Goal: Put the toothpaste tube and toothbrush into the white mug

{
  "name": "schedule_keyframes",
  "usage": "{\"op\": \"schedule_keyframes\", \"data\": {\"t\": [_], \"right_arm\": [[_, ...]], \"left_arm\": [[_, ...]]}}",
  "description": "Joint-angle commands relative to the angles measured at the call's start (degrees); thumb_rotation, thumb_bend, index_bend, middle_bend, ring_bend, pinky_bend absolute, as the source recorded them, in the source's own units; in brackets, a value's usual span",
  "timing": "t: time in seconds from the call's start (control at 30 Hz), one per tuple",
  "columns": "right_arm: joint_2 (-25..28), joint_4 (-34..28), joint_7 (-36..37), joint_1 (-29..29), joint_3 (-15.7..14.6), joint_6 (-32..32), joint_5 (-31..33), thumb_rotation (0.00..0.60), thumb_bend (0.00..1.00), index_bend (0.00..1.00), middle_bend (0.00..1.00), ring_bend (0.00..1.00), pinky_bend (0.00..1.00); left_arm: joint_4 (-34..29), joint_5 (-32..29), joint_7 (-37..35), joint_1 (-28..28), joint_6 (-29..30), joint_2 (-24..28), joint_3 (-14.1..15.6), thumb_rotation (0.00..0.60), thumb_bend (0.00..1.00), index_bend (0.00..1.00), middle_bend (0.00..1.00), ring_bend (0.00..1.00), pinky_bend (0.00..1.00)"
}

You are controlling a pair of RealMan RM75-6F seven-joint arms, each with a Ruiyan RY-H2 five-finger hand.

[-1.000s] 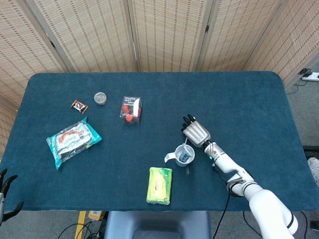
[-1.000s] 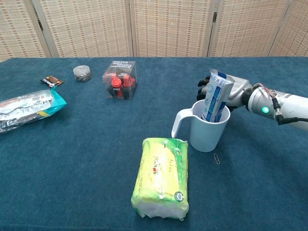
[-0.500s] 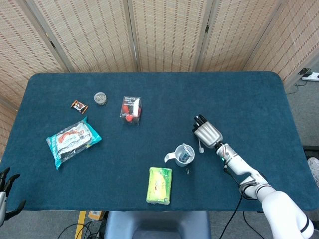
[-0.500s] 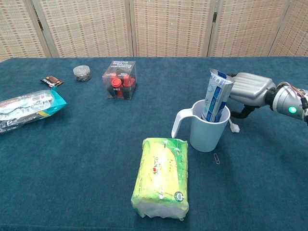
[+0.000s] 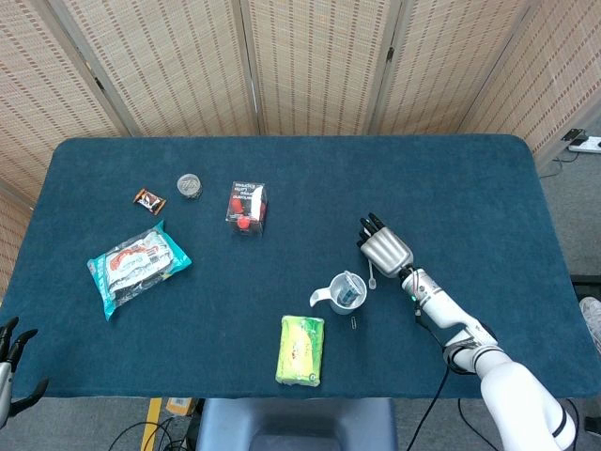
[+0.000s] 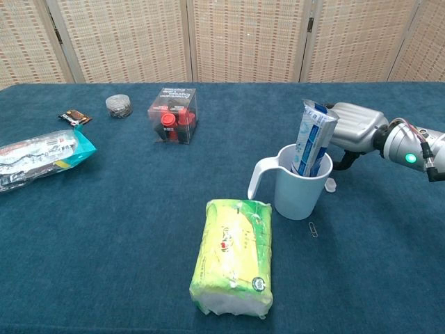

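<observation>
Since half a second ago the right hand has drawn back toward the white mug and now sits just behind and to the mug's right; a second ago it was low behind the mug. The toothbrush has moved with it: its white head now lies on the table just beside the mug, closer than before.

In the chest view the right hand hovers palm down, its dark fingers curled under the silver back toward the toothbrush. Whether they pinch the handle or only touch it, I cannot tell.

The toothpaste tube stands tilted in the mug, next to the fingers.

The left hand hangs off the table's near corner, its fingers spread apart and holding nothing.
</observation>
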Motion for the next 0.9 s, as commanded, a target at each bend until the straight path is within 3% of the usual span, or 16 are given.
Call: {"op": "schedule_keyframes", "data": {"t": [0.03,0.9], "right_arm": [[-0.89,1.45,0.53,0.28,-0.12,0.05,-0.30,0.600,0.23,0.46,0.33,0.11,0.11],[-3.84,6.87,2.17,0.60,-1.71,-0.14,-1.94,0.600,0.34,0.46,0.34,0.14,0.11]], "left_arm": [[0.08,0.00,-0.02,-0.04,-0.04,-0.02,-0.02,0.600,0.31,0.19,0.04,0.04,0.13],[0.71,-0.48,-0.32,0.15,-0.29,-0.24,0.06,0.600,0.31,0.19,0.04,0.04,0.13]]}}
